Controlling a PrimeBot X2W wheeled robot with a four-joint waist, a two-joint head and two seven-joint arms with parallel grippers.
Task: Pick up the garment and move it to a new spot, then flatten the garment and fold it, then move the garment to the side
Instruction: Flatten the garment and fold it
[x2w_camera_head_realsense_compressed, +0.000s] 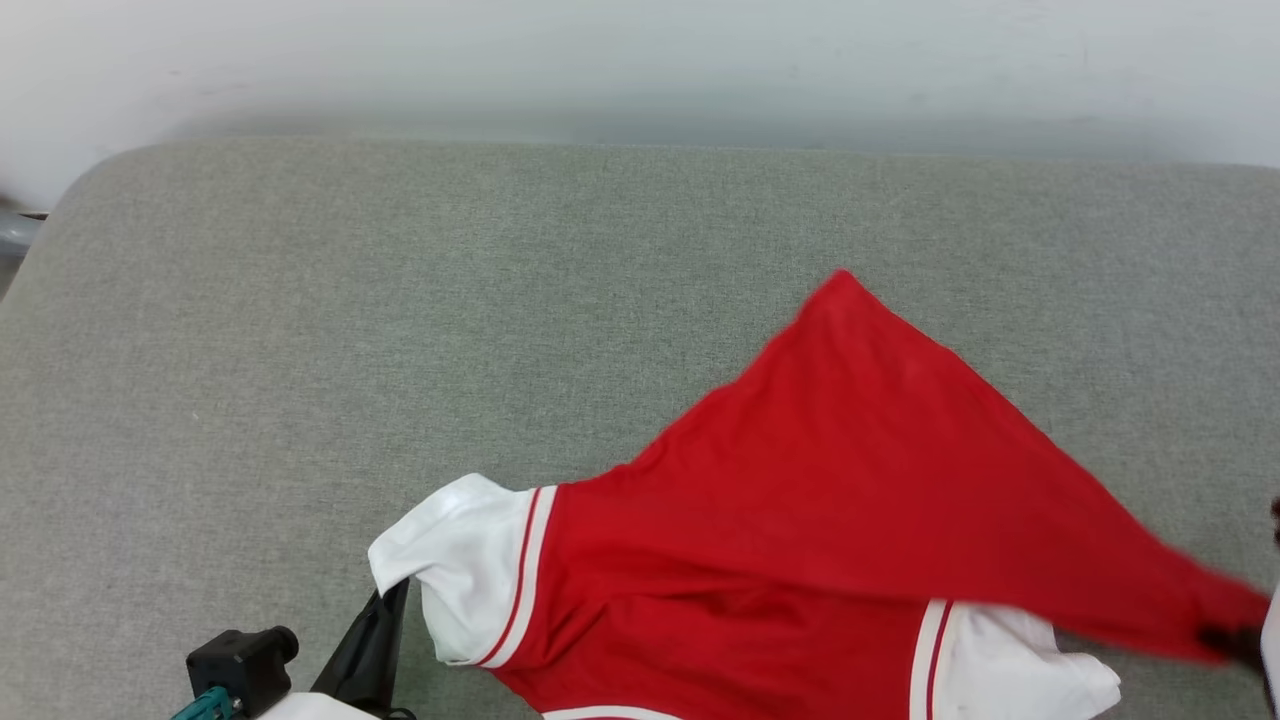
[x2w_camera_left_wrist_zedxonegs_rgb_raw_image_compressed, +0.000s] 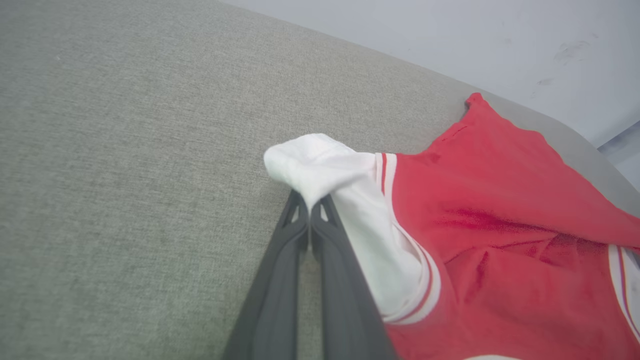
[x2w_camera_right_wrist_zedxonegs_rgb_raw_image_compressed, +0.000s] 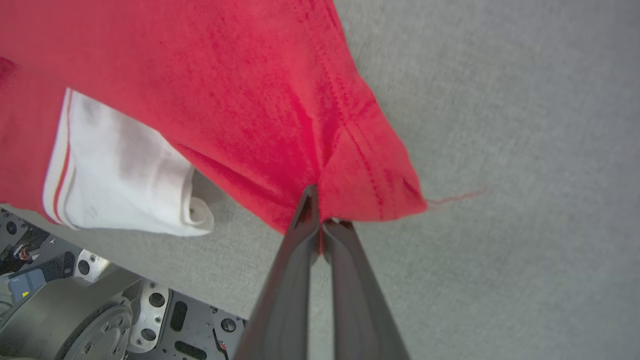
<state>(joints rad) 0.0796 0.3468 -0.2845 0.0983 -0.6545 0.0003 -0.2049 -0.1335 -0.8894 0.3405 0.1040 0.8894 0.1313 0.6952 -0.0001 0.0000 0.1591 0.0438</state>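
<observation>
Left claw (x2w_camera_left_wrist_zedxonegs_rgb_raw_image_compressed: 310, 205) pinching white sleeve (x2w_camera_left_wrist_zedxonegs_rgb_raw_image_compressed: 320, 165), right claw (x2w_camera_right_wrist_zedxonegs_rgb_raw_image_compressed: 320, 222) pinching garment (x2w_camera_head_realsense_compressed: 800, 500) hem, grey cushion (x2w_camera_head_realsense_compressed: 400, 300) beneath, wall (x2w_camera_head_realsense_compressed: 640, 60) behind.

Our left pincer (x2w_camera_left_wrist_zedxonegs_rgb_raw_image_compressed: 310, 207): two dark fingers pressed together, tips pinching white sleeve of garment (x2w_camera_left_wrist_zedxonegs_rgb_raw_image_compressed: 500, 225). In head view it sits at lower left, fingers angled up and right. Our right pincer (x2w_camera_right_wrist_zedxonegs_rgb_raw_image_compressed: 320, 220): fingers closed tight, clamping red hem corner; in head view at far right edge, blurred. Our grey base (x2w_camera_right_wrist_zedxonegs_rgb_raw_image_compressed: 75, 310) at lower left of right wrist view.
</observation>
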